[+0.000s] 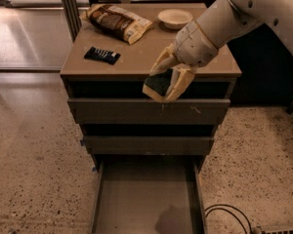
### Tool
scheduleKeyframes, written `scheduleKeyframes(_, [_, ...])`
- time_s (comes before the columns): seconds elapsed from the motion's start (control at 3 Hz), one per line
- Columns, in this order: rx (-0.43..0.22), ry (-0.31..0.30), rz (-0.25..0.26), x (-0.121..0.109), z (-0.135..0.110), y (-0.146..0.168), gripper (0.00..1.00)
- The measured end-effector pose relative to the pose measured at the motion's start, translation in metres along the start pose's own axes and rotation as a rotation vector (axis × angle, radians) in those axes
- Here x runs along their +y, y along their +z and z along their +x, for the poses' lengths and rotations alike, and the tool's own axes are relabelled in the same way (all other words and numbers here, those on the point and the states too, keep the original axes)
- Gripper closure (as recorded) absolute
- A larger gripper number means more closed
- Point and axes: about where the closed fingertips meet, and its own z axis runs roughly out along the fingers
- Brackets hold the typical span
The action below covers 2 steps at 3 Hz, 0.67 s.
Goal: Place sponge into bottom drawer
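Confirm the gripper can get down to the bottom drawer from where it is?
Probably yes. The gripper, shut on the sponge, hangs in front of the cabinet top; the bottom drawer is pulled out below it, floor bare, nothing between.

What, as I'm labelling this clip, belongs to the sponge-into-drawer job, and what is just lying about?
Job: sponge, held in the gripper at the front edge of the cabinet top; bottom drawer, pulled open below.
Lying about: black-wrapped bar, snack bag, bowl, all on the cabinet top.
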Motion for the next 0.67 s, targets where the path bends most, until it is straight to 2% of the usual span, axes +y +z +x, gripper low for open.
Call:
scheduleKeyframes(0.33, [0.011, 0.036, -0.034, 0.044, -0.024, -0.01, 1.0])
scheduleKeyframes(0.67, [0.044, 0.053, -0.028, 0.082, -0.033, -0.008, 1.0])
